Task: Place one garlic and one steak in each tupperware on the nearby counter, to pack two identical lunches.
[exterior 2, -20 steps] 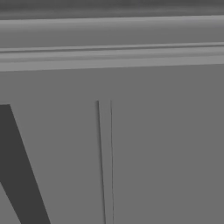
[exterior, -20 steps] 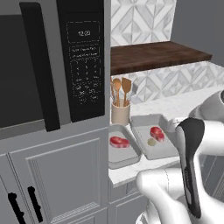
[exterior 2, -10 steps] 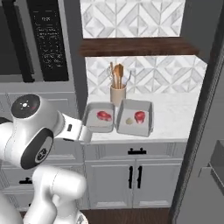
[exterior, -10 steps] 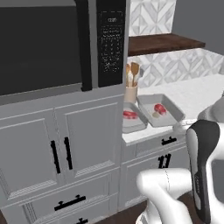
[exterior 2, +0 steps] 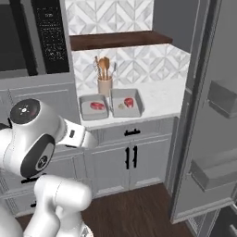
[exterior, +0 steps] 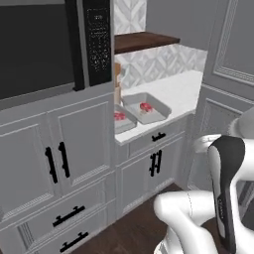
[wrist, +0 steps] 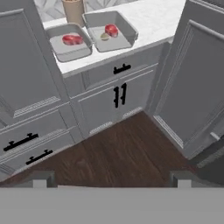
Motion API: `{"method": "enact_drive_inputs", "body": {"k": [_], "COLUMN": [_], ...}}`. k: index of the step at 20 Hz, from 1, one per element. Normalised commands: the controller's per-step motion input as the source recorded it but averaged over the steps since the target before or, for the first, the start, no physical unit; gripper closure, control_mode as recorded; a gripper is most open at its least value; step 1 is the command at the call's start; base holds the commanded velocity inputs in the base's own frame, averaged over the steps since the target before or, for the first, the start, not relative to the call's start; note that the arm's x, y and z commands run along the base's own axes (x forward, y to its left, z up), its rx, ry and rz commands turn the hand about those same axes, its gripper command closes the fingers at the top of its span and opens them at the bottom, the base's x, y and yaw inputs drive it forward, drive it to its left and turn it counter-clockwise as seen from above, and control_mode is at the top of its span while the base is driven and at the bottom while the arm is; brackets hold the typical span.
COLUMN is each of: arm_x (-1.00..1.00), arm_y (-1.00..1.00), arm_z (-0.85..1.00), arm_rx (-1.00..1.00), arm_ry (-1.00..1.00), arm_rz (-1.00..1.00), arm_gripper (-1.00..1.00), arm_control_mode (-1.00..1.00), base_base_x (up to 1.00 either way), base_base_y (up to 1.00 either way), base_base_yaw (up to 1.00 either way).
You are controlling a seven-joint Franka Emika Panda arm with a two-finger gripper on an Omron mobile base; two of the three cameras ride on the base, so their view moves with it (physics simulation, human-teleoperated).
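Two grey tupperware trays sit side by side on the white counter [exterior 2: 159, 98], beside the tall cabinet. The left tupperware [exterior 2: 94, 115] [wrist: 65, 50] holds one red steak [exterior 2: 96, 105] [wrist: 72, 40]. In the right tupperware [exterior 2: 138, 100] [wrist: 117, 42] lie a steak [exterior 2: 129, 101] [wrist: 111, 29] and a pale garlic [exterior 2: 121, 106] [wrist: 105, 36]. Both trays also appear in the left base view, the left tupperware [exterior: 125, 124] and the right tupperware [exterior: 157, 112], each with its steak. My gripper [wrist: 111, 178] is open and empty, far back from the counter above the floor.
A beige utensil jar [exterior 2: 105, 85] stands behind the trays, under the dark wooden shelf [exterior 2: 121, 40]. A black oven [exterior: 39, 44] sits in the tall cabinet to the left. An open grey fridge door [exterior 2: 210, 115] stands to the right. Dark wood floor [wrist: 118, 144] lies in front of the cabinets.
The base has backed away from the counter and turned, so the whole scene has shifted and the trays look farther off. The trays' contents are unchanged.
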Motion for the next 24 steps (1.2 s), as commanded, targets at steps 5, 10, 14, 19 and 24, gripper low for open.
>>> {"method": "enact_drive_inputs", "body": {"k": [5,10,14,19,24], "arm_x": [0.00,0.00,0.00,0.00,0.00], "arm_y": [0.00,0.00,0.00,0.00,0.00], "arm_z": [0.00,0.00,0.00,0.00,0.00], "arm_rx": [0.00,0.00,0.00,0.00,0.00], "arm_ry": [0.00,0.00,0.00,0.00,0.00], "arm_rz": [0.00,0.00,0.00,0.00,0.00], "arm_gripper": [-1.00,-1.00,-1.00,-1.00,-1.00], "arm_control_mode": [1.00,1.00,1.00,1.00,1.00], "base_base_x": [0.00,0.00,0.00,-0.05,-0.19], "base_base_y": [-0.15,-0.19,-0.34,-0.59,-0.82], "base_base_yaw": [-0.63,-0.62,-0.59,-0.50,-0.37]}}
